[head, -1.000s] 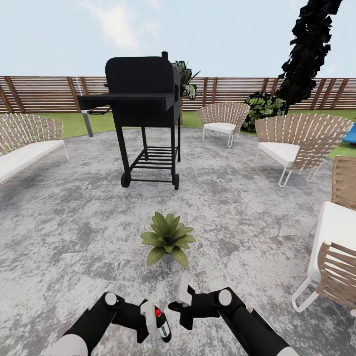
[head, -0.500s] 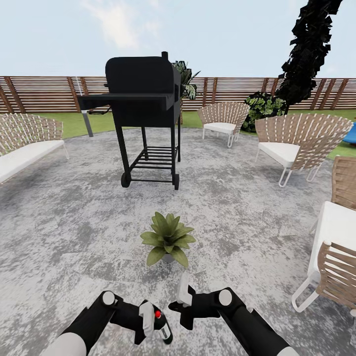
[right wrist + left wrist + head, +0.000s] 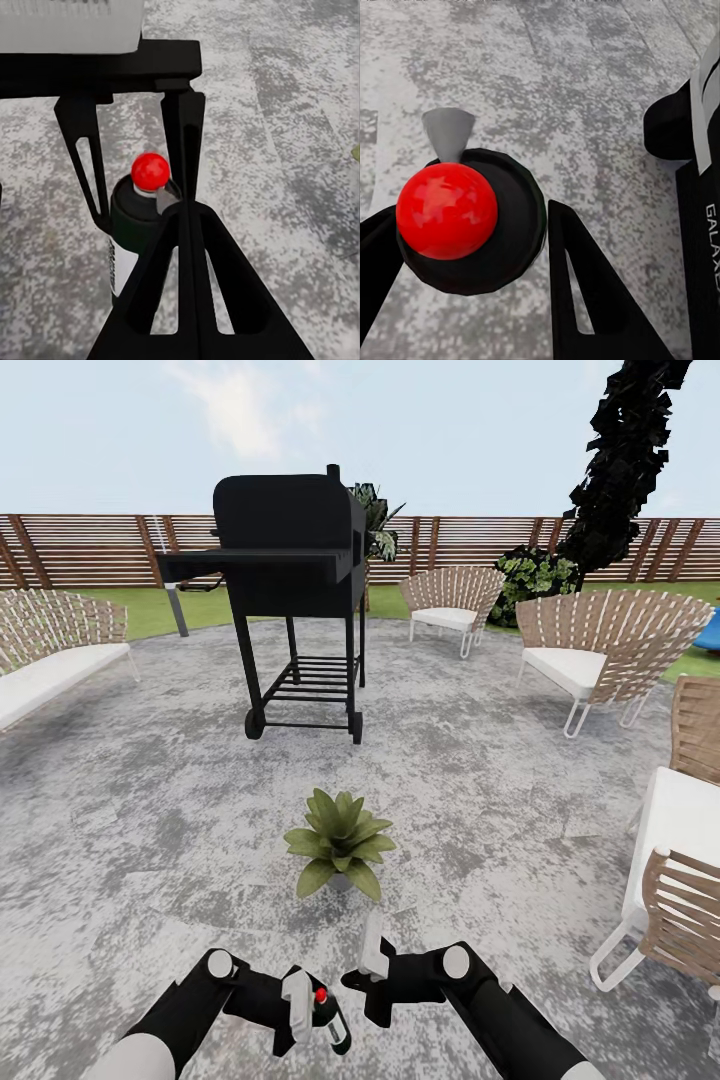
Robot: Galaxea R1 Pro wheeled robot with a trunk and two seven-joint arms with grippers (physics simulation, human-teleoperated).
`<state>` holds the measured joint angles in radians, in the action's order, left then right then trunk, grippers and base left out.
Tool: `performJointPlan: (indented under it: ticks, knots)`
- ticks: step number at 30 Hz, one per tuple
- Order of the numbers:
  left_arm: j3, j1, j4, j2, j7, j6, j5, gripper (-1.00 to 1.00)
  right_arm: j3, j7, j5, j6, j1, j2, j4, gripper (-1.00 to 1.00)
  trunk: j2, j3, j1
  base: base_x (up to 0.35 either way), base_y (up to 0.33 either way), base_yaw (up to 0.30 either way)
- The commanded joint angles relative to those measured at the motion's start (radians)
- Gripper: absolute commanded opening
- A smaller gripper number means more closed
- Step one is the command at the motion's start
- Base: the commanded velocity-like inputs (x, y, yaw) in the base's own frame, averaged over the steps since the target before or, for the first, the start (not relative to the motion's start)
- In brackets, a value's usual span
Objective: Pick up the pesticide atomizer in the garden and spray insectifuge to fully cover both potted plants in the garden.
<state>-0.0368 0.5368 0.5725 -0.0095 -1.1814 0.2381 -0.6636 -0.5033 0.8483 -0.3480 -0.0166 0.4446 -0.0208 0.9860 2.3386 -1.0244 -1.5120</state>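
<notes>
The pesticide atomizer [image 3: 329, 1018] is a dark bottle with a red spot on top, held low in the head view. My left gripper [image 3: 318, 1010] is shut on it. In the left wrist view its red top [image 3: 446, 210] sits between the two black fingers [image 3: 581, 292]. The right wrist view shows the atomizer [image 3: 127, 240] upright inside the left gripper [image 3: 142, 210]. My right gripper [image 3: 372, 957] hovers just right of the bottle, its jaws pressed together [image 3: 185, 208] on nothing. One potted plant [image 3: 340, 845] stands on the patio a short way ahead of both grippers.
A black grill [image 3: 295, 575] on wheels stands behind the plant. Wicker chairs [image 3: 600, 645] ring the grey round patio [image 3: 150, 810], with one chair [image 3: 675, 860] close on the right and a sofa [image 3: 50, 650] on the left. A slatted fence [image 3: 90, 545] closes the back.
The left arm has shifted very slightly with the atomizer in its grip. Nothing else has moved.
</notes>
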Motion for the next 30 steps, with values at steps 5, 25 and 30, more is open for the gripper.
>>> performJointPlan:
  ticks: [5, 25, 30]
  knots:
    - [-0.002, -0.002, 0.001, -0.004, 0.0, 0.009, -0.007, -1.0, -0.001, 0.002, -0.005, -0.002, 0.001, -0.001, 0.001, -1.0, 0.0, -0.001, 0.0, 0.0, 0.0, 0.0]
    - [0.004, 0.003, 0.001, -0.016, -0.003, 0.009, -0.001, -1.0, -0.001, 0.002, -0.005, -0.002, 0.001, -0.001, 0.0, -1.0, 0.0, -0.001, 0.0, 0.0, 0.0, 0.0]
    - [0.005, 0.003, 0.001, -0.016, -0.006, 0.009, -0.001, -1.0, -0.001, 0.002, -0.005, -0.002, 0.001, -0.001, 0.0, -1.0, 0.0, -0.001, 0.0, 0.0, 0.0, 0.0]
